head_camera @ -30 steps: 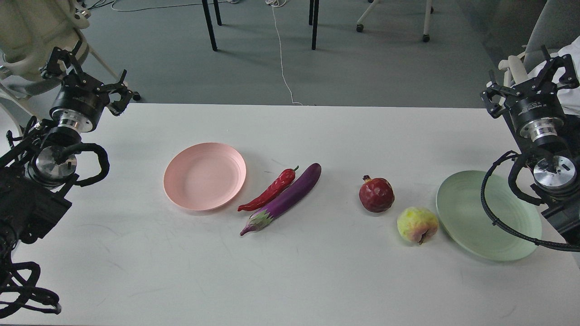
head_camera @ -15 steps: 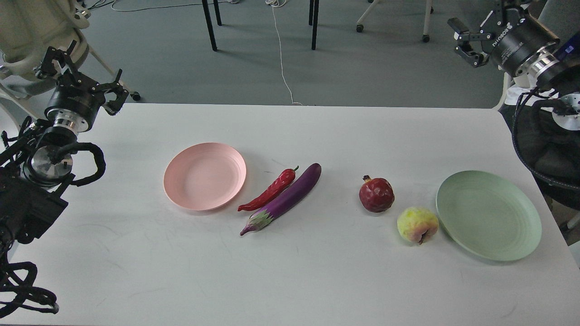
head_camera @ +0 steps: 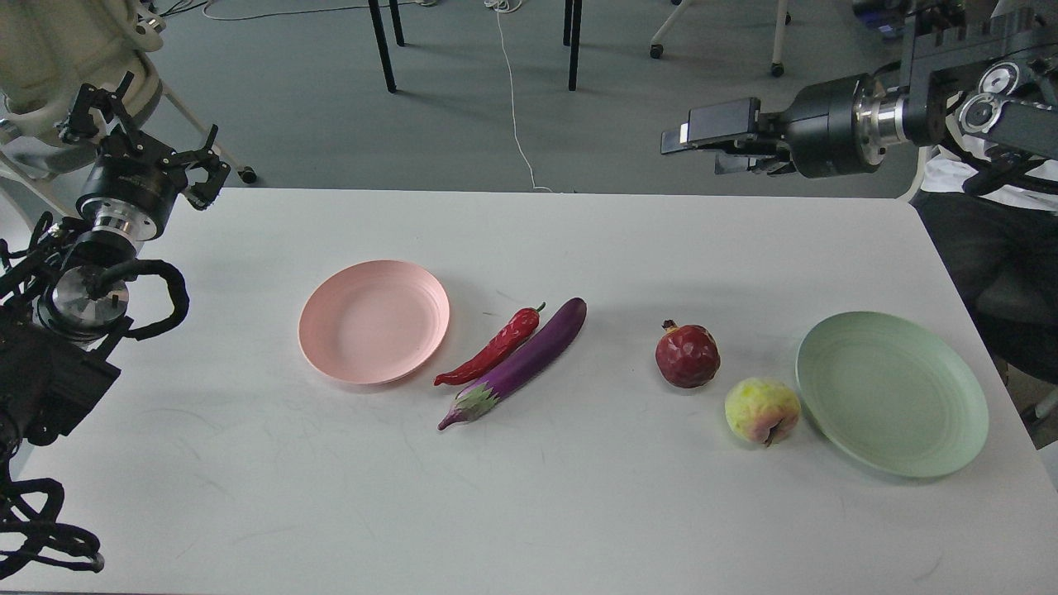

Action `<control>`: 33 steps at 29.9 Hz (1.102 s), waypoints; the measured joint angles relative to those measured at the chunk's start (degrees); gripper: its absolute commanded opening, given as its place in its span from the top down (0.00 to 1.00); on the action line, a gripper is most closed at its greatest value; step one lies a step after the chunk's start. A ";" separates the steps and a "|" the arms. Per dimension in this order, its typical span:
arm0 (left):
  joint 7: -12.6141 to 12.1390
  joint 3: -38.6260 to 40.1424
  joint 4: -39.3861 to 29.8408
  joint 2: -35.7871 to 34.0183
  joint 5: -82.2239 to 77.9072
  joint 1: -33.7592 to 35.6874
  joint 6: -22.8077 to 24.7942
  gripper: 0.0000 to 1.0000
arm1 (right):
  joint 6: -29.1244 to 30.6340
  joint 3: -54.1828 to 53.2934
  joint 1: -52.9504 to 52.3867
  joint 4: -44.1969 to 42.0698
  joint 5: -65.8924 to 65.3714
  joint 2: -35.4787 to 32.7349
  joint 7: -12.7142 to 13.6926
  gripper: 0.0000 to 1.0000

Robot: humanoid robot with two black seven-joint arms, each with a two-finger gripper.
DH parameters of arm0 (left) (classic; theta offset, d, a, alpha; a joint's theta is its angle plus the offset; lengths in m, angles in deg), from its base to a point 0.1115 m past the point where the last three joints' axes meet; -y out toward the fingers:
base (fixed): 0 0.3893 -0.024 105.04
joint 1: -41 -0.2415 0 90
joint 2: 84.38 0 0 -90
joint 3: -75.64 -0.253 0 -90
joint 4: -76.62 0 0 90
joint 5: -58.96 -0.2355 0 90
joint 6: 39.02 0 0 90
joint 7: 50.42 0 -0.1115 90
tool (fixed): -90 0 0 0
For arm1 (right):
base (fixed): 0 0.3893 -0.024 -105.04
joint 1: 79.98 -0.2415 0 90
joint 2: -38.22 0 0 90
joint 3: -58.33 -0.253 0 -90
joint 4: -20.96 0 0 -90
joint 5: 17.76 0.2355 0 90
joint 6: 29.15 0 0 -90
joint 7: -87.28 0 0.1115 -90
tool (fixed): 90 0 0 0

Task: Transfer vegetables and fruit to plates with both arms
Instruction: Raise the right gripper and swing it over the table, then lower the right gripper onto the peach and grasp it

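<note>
The dark red faceted pomegranate (head_camera: 687,355) lies on the white table (head_camera: 579,512), left of the pale green round plate (head_camera: 892,393). Our right gripper (head_camera: 698,145) hangs far behind it, fingers pointing left, grip state unclear. Our left gripper (head_camera: 140,136) hangs open at far left, holding nothing.

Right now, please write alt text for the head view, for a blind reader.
Chili pepper, eggplant, pomegranate and yellow-green fruit lie on a white table between empty pink plate and green plate; both grippers hover, empty.
</note>
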 measured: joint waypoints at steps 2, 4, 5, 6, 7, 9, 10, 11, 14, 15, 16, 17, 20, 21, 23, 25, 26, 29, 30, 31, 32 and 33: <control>-0.09 -0.35 0.00 -0.25 -0.03 -0.05 0.00 0.01 | -0.01 4.90 -2.35 2.76 -4.11 2.07 -0.03 0.02; -0.14 -0.50 -0.03 -0.32 -0.04 -0.05 0.00 0.01 | -0.28 10.02 -4.43 5.02 -8.50 4.67 -0.11 0.02; -0.14 -0.50 -0.05 -0.36 -0.04 -0.05 0.00 0.01 | -0.99 12.10 -5.02 5.63 -10.63 5.76 -0.13 0.02; -0.14 -0.50 -0.07 -0.40 -0.04 -0.05 0.00 0.01 | -1.85 13.56 -5.28 5.92 -12.35 6.54 -0.14 0.02; -0.15 -0.50 -0.08 -0.46 -0.04 -0.06 0.00 0.01 | -3.01 14.91 -5.31 6.04 -14.21 7.20 -0.15 0.02; -0.14 -0.47 -0.09 -0.67 -0.04 -0.18 0.00 0.01 | -5.11 16.86 -4.69 5.84 -17.22 8.09 -0.16 0.02; -0.15 -0.46 -0.10 -0.87 -0.04 -0.31 0.00 0.01 | -6.11 17.75 -3.88 5.59 -18.48 8.48 -0.16 0.02; -0.15 -0.46 -0.10 -1.23 -0.05 -0.46 0.00 0.01 | -7.03 18.47 -2.97 5.30 -19.30 8.84 -0.16 0.02; -0.31 -0.53 -0.10 -2.86 -0.12 -0.85 0.00 0.01 | -9.80 19.99 0.36 3.30 -20.22 10.35 -0.16 0.02; -0.45 -0.55 -0.12 -3.15 -0.15 -0.87 0.00 0.01 | -10.43 20.51 1.47 2.41 -20.31 10.95 -0.16 0.02; -0.73 -0.57 -0.27 -3.44 -0.18 -0.87 0.00 0.01 | -10.97 21.19 2.63 1.42 -20.39 11.68 -0.16 0.02; -0.99 -0.58 -0.46 -3.66 -0.20 -0.86 0.00 0.01 | -11.36 21.84 3.57 0.68 -20.45 12.23 -0.18 0.02; -1.24 -0.59 -0.63 -4.41 -0.20 -0.46 0.00 0.01 | -11.84 22.92 5.27 -0.25 -20.56 12.87 -0.23 0.04; -1.26 -0.61 -0.66 -4.65 -0.20 -0.37 0.00 0.01 | -11.88 23.04 5.63 -0.27 -20.56 12.90 -0.25 0.05; -1.27 -0.65 -0.68 -4.81 -0.20 -0.35 0.00 0.01 | -12.02 23.12 6.17 -0.25 -20.49 12.90 -0.35 0.08; -1.28 -0.66 -0.72 -4.84 -0.21 -0.35 0.00 0.01 | -12.40 22.97 6.83 -0.03 -20.33 12.81 -0.98 0.09; -1.28 -0.67 -0.71 -4.92 -0.21 -0.35 0.00 0.01 | -12.76 22.86 7.12 0.10 -20.29 12.74 -1.57 0.09; -1.28 -0.67 -0.71 -5.03 -0.22 -0.46 0.00 0.01 | -13.61 22.80 7.56 0.41 -20.26 12.63 -3.14 0.09; -1.28 -0.67 -0.71 -5.05 -0.22 -0.58 0.00 0.01 | -13.73 22.82 7.62 0.48 -20.22 12.61 -3.39 0.09; -1.28 -0.67 -0.71 -5.08 -0.22 -0.66 0.00 0.01 | -13.79 22.83 7.65 0.59 -20.16 12.60 -3.54 0.09; -1.28 -0.66 -0.71 -5.12 -0.22 -0.75 0.00 0.01 | -13.84 22.85 7.66 0.86 -20.11 12.60 -3.64 0.09; -1.28 -0.63 -0.71 -5.15 -0.22 -0.83 0.00 0.01 | -13.86 22.87 7.67 1.28 -20.09 12.60 -3.70 0.09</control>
